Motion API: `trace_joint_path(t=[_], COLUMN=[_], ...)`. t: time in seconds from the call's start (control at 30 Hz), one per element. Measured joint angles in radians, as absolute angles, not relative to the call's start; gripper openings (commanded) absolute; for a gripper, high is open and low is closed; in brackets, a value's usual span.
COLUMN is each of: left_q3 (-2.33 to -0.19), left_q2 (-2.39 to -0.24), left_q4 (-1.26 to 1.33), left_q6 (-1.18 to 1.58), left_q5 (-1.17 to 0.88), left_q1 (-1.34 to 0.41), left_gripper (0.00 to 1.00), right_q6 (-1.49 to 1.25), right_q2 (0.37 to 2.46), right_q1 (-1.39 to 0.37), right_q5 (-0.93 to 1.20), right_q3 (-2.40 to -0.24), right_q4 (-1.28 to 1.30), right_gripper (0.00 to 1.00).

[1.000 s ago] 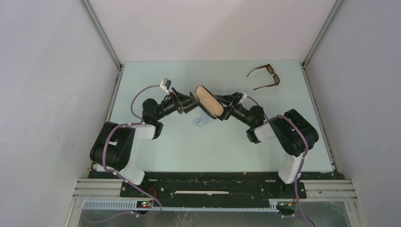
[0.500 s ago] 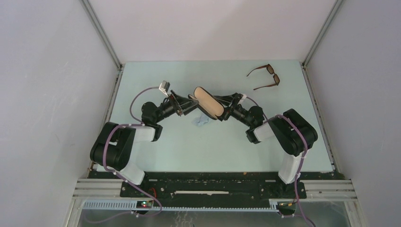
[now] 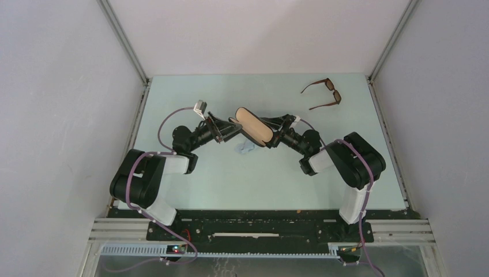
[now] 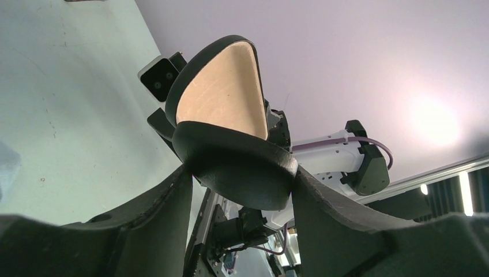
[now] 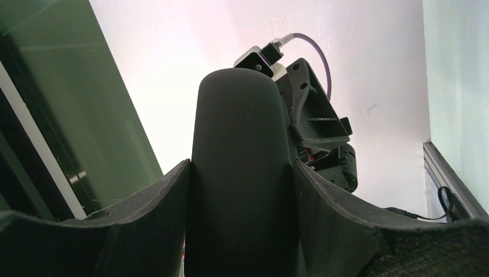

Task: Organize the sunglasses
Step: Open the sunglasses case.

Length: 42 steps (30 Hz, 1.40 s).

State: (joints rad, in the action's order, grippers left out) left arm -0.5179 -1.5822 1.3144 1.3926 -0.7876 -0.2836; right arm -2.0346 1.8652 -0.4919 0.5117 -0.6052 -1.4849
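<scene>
Currently your left claw (image 4: 239,179) and right claw (image 5: 239,173) each pinch open case (image 4: 219,98) mid-worktop (image 3: 259,179); sunglasses (image 3: 323,93) lie far right, unfolded.

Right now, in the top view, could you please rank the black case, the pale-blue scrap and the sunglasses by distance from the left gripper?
1. black case, clamped in the left gripper itself.
2. pale-blue scrap, on the table just nearer the front edge.
3. sunglasses, far right corner.
</scene>
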Motion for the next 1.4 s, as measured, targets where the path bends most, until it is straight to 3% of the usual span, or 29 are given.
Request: trace_joint_path(t=[0.4,0.8,0.87,1.07,1.3,1.4], left_q3=[-0.503,-0.503,-0.503,-0.503,-0.503,-0.503], left_q2=[-1.580,-1.578,-1.578,-1.578,-1.578,-1.578], left_q4=[1.314,1.295,1.290,1.283,1.293,1.296], left_q6=[1.369,1.360,1.359,1.358,1.363,1.369], left_q5=[-0.789,-0.827,-0.834,-0.843,-0.846,-0.845], left_q1=[-0.284,-0.286,-0.286,-0.286,-0.294,-0.297], left_gripper=[0.00,0.00,0.00,0.00,0.00,0.00], right_q6=[-2.035,-2.035,-2.035,-2.035,-2.035,-2.035], right_q2=[1.882,1.891,1.893,1.893,1.893,1.893], right_q1=[-0.490,-0.470,-0.469,-0.461,-0.448,-0.437], right_q5=[0.507,0.499,0.498,0.498,0.509,0.527], right_q3=[-0.605,-0.606,-0.606,-0.606,-0.606,-0.606], right_q4=[-1.485,-1.486,-1.486,-1.486,-1.483,-1.481], right_gripper=[0.26,0.28,0.36,0.74,0.97,1.00])
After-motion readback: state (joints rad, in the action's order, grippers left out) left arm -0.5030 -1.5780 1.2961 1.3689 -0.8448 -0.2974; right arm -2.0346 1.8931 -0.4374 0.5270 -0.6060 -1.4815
